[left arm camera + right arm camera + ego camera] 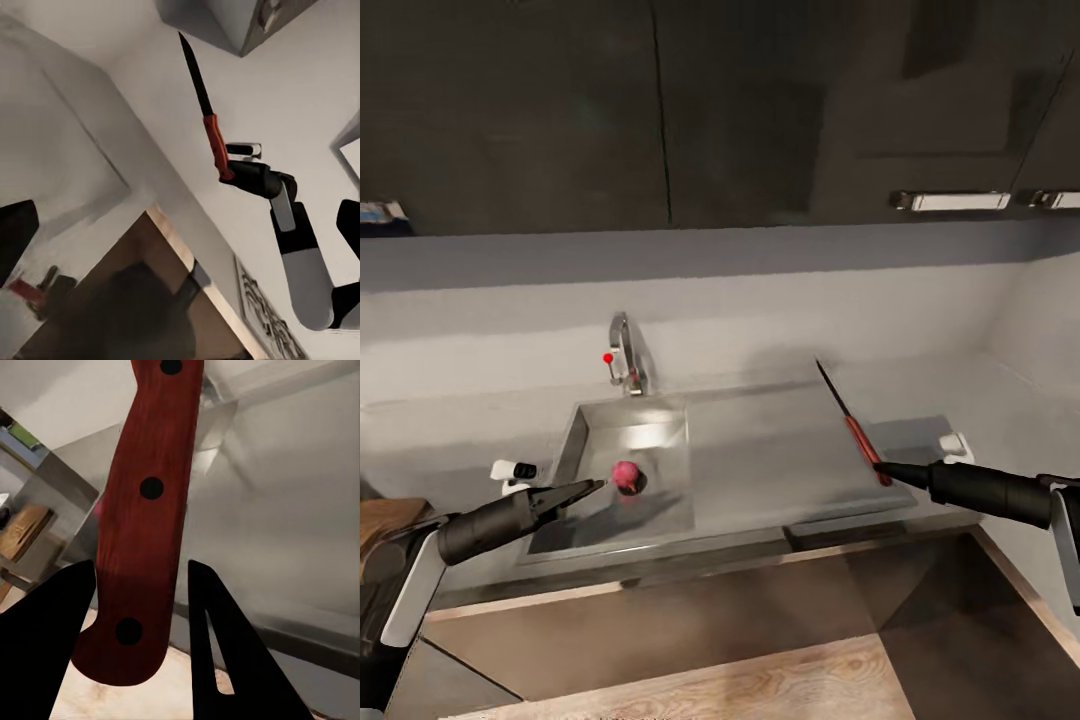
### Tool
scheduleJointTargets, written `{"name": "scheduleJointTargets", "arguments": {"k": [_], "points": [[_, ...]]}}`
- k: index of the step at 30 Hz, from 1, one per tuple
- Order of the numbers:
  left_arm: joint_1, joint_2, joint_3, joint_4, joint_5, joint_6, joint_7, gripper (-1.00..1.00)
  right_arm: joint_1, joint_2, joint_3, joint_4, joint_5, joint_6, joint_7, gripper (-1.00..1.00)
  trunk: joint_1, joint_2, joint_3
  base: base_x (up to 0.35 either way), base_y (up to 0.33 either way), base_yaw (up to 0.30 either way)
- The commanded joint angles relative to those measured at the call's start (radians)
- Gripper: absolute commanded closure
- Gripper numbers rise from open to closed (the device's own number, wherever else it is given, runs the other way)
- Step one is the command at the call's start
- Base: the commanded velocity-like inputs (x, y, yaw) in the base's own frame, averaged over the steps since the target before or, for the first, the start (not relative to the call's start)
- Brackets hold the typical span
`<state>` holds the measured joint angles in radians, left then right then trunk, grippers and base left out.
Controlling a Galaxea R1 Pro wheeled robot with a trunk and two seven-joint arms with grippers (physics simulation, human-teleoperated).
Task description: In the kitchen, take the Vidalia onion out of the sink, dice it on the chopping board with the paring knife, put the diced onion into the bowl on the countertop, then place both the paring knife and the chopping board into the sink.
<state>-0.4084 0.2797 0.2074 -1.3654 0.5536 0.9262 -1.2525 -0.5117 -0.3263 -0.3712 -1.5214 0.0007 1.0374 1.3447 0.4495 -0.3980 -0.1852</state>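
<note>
With our right gripper point(882, 470) fingers pinching the slim red-handled paring knife point(849, 424) above the grey steel sink point(575, 437) drainboard, our wide-open empty left gripper point(596, 486) should move over the reddish onion point(625, 474) in the basin.

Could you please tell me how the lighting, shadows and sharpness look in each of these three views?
Head view: dim overall, the upper cabinets nearly black, a pale sheen on the sink floor, the onion casting a small dark shadow. Left wrist view: bright and soft, the paring knife crisp against the pale surface behind it. Right wrist view: the black fingers are featureless silhouettes, the background hazy.
</note>
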Motion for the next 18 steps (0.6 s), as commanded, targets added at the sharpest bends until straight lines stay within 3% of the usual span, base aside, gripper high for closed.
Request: {"name": "scheduleJointTargets", "arguments": {"k": [1,6,9,10,12,14,18], "points": [[-0.001,0.001,0.0,0.0,0.003,0.01,0.017,-1.0,-0.001,0.0,-0.001,0.0,0.0,0.01,0.004,1.0,0.001,-0.002,-0.002,-0.001,0.0,0.289],[-0.001,0.021,0.007,-0.006,-0.002,0.077,0.155,-1.0,0.001,0.0,-0.001,0.0,-0.003,0.01,0.004,1.0,0.001,-0.002,-0.002,0.024,0.0,0.223],[-0.037,0.039,0.015,-0.014,0.004,0.103,0.376,-1.0,0.001,0.0,-0.002,0.0,-0.006,0.01,0.005,1.0,0.001,-0.002,-0.002,0.085,0.0,0.049],[-0.05,0.04,0.015,-0.014,0.006,0.105,0.409,-1.0,0.001,0.0,-0.002,0.0,-0.007,0.01,0.005,1.0,0.001,-0.002,-0.002,0.043,0.0,0.023],[-0.187,0.028,0.01,0.004,0.015,0.114,0.65,-1.0,0.001,0.0,-0.002,0.0,-0.008,0.01,0.005,1.0,0.001,-0.002,-0.002,0.013,0.0,0.007],[-0.285,0.004,-0.001,0.074,0.014,0.117,0.717,-1.0,0.001,-0.001,-0.003,0.0,-0.008,0.01,0.005,1.0,0.001,-0.002,-0.002,0.004,0.0,0.002],[-0.516,-0.04,-0.079,0.387,0.005,0.117,0.83,-1.0,0.001,-0.002,-0.003,0.0,-0.009,0.01,0.005,1.0,0.001,-0.002,-0.002,0.001,0.0,0.0]]}}
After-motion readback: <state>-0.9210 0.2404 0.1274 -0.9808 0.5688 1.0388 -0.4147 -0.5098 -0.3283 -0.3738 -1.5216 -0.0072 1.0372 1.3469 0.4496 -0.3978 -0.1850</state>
